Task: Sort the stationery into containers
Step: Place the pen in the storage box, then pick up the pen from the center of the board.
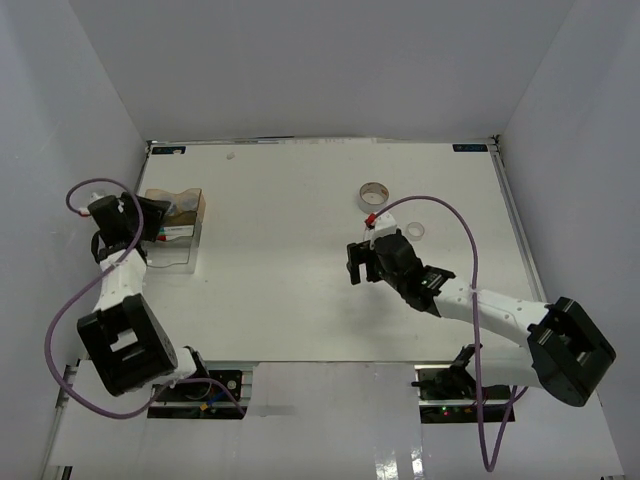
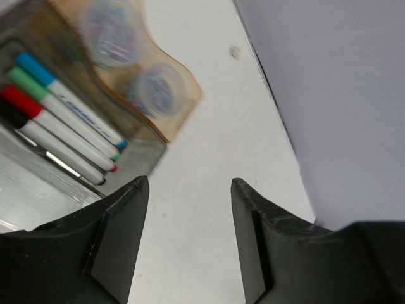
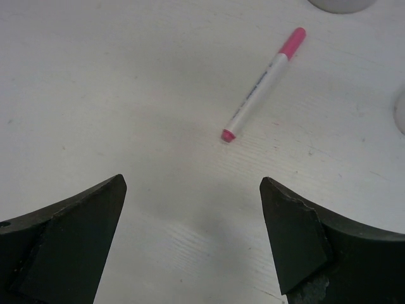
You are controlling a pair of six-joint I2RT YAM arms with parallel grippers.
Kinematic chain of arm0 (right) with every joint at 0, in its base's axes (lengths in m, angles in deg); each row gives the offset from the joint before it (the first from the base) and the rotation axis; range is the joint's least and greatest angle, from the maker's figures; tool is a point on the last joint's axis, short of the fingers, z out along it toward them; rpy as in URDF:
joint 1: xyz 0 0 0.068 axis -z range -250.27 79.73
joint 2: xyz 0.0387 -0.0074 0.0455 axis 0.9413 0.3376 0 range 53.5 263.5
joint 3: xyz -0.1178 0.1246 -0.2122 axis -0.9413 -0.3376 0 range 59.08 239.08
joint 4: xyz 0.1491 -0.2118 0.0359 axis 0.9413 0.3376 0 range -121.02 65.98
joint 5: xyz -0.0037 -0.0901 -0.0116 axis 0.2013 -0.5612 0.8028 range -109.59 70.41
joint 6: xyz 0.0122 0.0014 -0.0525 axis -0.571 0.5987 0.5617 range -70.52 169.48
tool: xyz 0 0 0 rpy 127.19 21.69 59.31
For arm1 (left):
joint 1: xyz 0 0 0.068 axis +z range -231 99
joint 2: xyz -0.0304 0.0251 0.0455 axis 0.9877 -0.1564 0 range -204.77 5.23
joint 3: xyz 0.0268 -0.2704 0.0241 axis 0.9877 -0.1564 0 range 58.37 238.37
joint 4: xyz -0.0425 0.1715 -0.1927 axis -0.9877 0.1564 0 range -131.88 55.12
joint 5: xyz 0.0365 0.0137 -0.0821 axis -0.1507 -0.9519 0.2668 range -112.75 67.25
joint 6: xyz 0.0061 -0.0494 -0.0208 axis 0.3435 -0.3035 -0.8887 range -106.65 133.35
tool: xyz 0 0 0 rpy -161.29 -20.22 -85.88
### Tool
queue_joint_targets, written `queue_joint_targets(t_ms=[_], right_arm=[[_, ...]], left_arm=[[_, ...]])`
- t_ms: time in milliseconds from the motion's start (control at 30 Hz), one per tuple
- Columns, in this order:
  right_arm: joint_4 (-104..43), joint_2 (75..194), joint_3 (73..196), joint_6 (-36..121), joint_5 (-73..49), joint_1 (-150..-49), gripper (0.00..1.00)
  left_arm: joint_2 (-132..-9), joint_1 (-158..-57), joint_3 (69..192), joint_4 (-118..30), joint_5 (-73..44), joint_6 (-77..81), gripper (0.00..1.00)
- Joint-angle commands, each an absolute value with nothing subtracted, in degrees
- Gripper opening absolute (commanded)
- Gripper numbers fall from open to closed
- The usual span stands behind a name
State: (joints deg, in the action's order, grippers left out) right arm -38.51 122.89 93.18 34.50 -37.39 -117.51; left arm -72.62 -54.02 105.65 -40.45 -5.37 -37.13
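Note:
The amber box [image 1: 190,215] stands at the far left; in the left wrist view its amber wall [image 2: 180,104] curves round two clear jars [image 2: 152,88]. Its other compartment holds markers with blue [image 2: 31,66], green [image 2: 22,81], red [image 2: 16,98] and black caps, side by side. My left gripper [image 2: 188,183] hangs open and empty over the box, also seen from above [image 1: 152,222]. A pink-capped marker [image 3: 262,85] lies on the table ahead of my open, empty right gripper [image 3: 193,182], which hovers mid-table [image 1: 360,268]. The large tape roll [image 1: 373,194] and small tape roll [image 1: 414,230] lie beyond it.
White walls enclose the table on the left, back and right; the left wall [image 2: 329,95] stands close beside my left gripper. The purple cable [image 1: 455,215] of the right arm loops above the table's right half.

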Motion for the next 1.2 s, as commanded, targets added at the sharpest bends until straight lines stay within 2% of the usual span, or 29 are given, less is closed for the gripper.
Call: queue_joint_targets(t_ms=[0,100,200,233,367,500,667,967,1100,1133,1167], right_arm=[[-35.6,126.4,98.3,29.6,-43.4,-115.0,0.93],[-33.9,131.4,101.3,28.5,-45.1,-113.5,0.96],[-33.2,135.2,103.5,26.5,-44.1,-111.3,1.0],[-33.1,136.4,104.8,26.1,-44.0,-110.8,0.95],[-31.1,142.6,109.7,25.1,-46.3,-109.9,0.89],[-28.0,148.8,114.4,24.4,-47.4,-109.6,0.87],[-26.4,153.6,118.1,22.2,-48.1,-109.0,0.79],[-25.0,159.1,118.9,18.5,-49.7,-108.9,0.53],[-25.1,159.8,118.2,18.1,-49.2,-108.8,0.35],[-25.0,159.9,117.7,18.0,-49.1,-108.8,0.26],[-25.0,159.9,117.4,18.0,-48.9,-108.8,0.24]], left_arm=[[-64.5,-60.2,107.5,-36.6,-5.9,-27.2,0.67],[-60.3,-67.4,107.3,-32.4,-7.2,-19.1,0.78],[-55.3,-72.5,105.2,-31.7,-5.8,-12.9,0.84],[-52.2,-75.3,103.3,-31.5,-6.1,-11.3,0.86],[-45.7,-80.3,98.5,-29.9,-9.4,-6.0,0.94],[-41.3,-85.9,96.0,-28.3,-11.7,-3.9,0.97],[-39.5,-87.0,94.8,-28.0,-13.0,-3.5,0.98],[-40.6,-87.1,95.1,-27.6,-13.0,-4.4,0.98],[-41.8,-87.1,95.3,-27.5,-12.3,-4.8,0.98],[-42.1,-87.1,95.3,-27.6,-11.9,-4.9,0.98],[-42.4,-87.1,95.4,-27.6,-11.4,-5.1,0.98]])
